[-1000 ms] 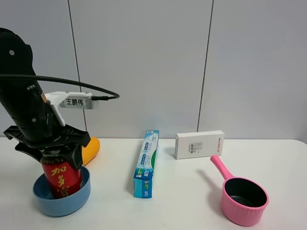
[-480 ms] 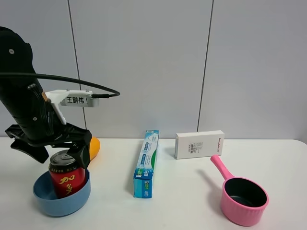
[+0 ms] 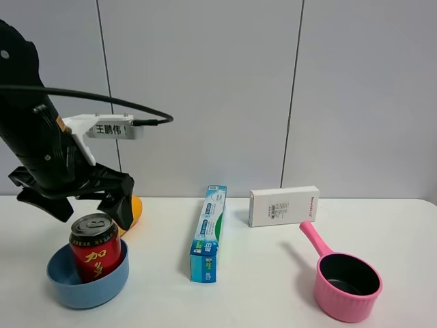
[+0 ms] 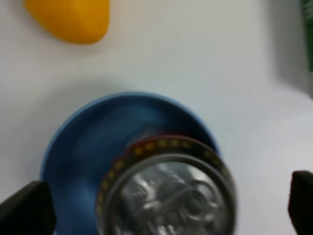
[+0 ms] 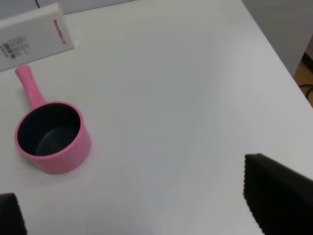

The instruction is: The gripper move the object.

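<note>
The red can (image 3: 94, 249) with yellow characters stands upright in a blue bowl (image 3: 65, 285) at the front left. My left gripper (image 3: 82, 205) is open and hangs just above the can's top, one black finger on each side, not touching it. In the left wrist view the can's silver pull-tab top (image 4: 166, 196) sits in the bowl (image 4: 63, 142) between the two fingertips (image 4: 24, 210). My right gripper (image 5: 144, 205) is open and empty above the table's right side; the exterior view does not show it.
An orange fruit (image 3: 133, 208) lies just behind the bowl. A blue-green long box (image 3: 209, 232) lies mid-table. A white box (image 3: 284, 206) stands at the back. A pink saucepan (image 3: 347, 277) sits front right. The table's right edge (image 5: 274, 58) is near the right gripper.
My left gripper has opened, let go of the can and risen. The can now stands free in the blue bowl.
</note>
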{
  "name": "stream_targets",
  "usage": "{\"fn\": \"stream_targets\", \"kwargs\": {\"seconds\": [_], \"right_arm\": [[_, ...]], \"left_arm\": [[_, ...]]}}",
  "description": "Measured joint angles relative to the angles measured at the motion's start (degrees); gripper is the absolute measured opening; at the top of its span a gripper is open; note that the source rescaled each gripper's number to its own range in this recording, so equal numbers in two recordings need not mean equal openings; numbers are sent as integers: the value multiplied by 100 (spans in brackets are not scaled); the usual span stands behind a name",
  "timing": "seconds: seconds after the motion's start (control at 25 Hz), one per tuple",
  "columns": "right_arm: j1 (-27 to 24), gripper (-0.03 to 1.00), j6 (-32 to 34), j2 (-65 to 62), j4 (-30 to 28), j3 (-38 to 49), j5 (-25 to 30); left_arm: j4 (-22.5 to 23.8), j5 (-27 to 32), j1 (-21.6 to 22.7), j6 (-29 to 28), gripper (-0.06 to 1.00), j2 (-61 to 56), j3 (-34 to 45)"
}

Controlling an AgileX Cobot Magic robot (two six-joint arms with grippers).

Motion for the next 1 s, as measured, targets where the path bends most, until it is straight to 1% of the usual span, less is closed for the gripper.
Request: {"fn": "stream_targets", "kwargs": {"seconds": [0.16, 0.28, 0.4, 0.48, 0.64, 0.76, 0.84, 1.0], "right_arm": [[0, 100, 0, 0, 0, 0, 0], [0, 100, 0, 0, 0, 0, 0], [0, 100, 0, 0, 0, 0, 0], [0, 100, 0, 0, 0, 0, 0], [0, 100, 0, 0, 0, 0, 0], [0, 100, 0, 0, 0, 0, 0], [0, 100, 0, 0, 0, 0, 0], [0, 100, 0, 0, 0, 0, 0]], "left_arm": [[0, -87, -7, 0, 91, -363, 0], [162, -124, 9, 0, 92, -701, 0], [270, -146, 188, 0, 92, -934, 0], [318, -147, 353, 0, 92, -1016, 0], [483, -200, 835, 6, 92, -1045, 0], [759, -311, 1319, 6, 92, -1051, 0], [855, -349, 1621, 6, 92, -1087, 0], [907, -368, 2036, 6, 92, -1323, 0]]}}
